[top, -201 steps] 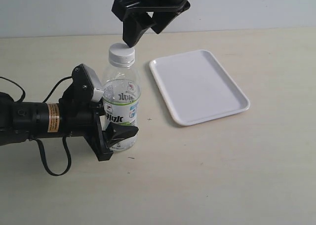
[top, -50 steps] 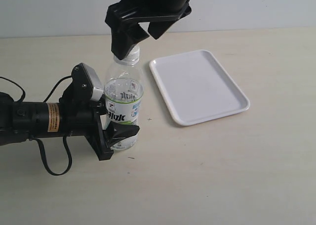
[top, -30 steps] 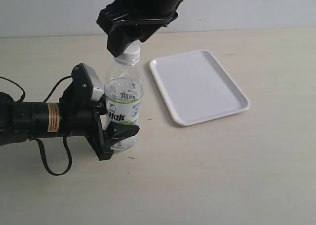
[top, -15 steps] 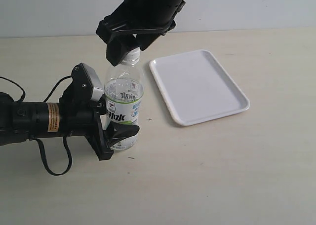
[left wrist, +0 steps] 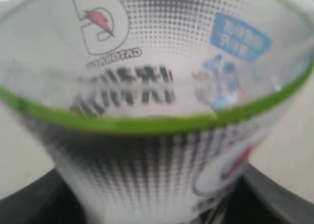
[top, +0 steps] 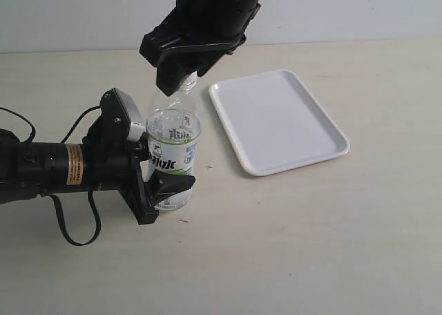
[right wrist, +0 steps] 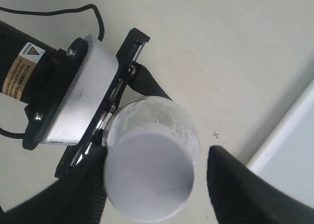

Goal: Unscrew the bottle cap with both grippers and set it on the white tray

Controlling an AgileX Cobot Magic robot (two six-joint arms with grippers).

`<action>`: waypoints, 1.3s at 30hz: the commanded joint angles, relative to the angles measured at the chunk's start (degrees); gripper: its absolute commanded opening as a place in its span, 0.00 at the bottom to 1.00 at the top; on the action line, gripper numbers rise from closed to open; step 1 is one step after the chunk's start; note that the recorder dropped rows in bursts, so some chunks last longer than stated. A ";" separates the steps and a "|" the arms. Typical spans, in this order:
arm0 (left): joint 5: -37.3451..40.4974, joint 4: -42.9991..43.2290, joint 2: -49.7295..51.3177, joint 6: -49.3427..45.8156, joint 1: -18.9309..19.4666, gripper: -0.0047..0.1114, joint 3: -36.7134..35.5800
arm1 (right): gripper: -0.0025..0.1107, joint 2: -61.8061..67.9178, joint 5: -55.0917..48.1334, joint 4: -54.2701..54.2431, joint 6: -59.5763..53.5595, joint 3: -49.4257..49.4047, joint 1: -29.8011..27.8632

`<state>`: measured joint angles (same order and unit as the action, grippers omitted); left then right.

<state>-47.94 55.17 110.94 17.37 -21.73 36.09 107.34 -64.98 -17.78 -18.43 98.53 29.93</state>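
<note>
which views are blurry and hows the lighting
Left wrist view: the clear plastic bottle with a white-and-green label fills the frame, too close, lettering blurred. Right wrist view: the round white screw cap is soft, the table sharper. Exterior view: sharp, evenly lit, faint shadows, no glare on the flat white tray.

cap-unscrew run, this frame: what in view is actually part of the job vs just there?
Job:
bottle
bottle cap
white tray
left tool, clamped on the bottle
right tool, over the cap

Just there:
table
black cable off the left arm
small x mark on the table
</note>
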 commanded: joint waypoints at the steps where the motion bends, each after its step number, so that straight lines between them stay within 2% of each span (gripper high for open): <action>1: -2.34 -0.33 -0.91 0.25 -0.07 0.04 0.56 | 0.48 -0.19 0.19 0.46 -1.99 -0.15 0.02; 7: -2.34 -0.33 -0.91 0.25 -0.07 0.04 0.56 | 0.21 -0.19 0.26 0.46 -6.88 -0.15 0.02; 13: -2.34 -0.33 -0.91 0.25 -0.07 0.04 0.56 | 0.03 -0.19 0.26 0.46 -19.35 -0.15 0.02; 19: -2.34 -0.33 -0.91 0.25 -0.07 0.04 0.56 | 0.02 -0.19 -0.23 0.46 -37.39 -0.15 0.02; 23: -2.34 -0.33 -0.91 0.25 -0.07 0.04 0.56 | 0.02 -0.19 -1.43 0.46 -45.23 -0.15 0.02; 39: -3.58 -0.23 -0.91 -0.31 -0.07 0.04 0.56 | 0.02 -0.19 -0.95 -0.66 -39.83 -0.15 0.02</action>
<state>-47.94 54.87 110.94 17.37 -21.73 36.30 107.34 -67.44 -19.84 -58.94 98.53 29.93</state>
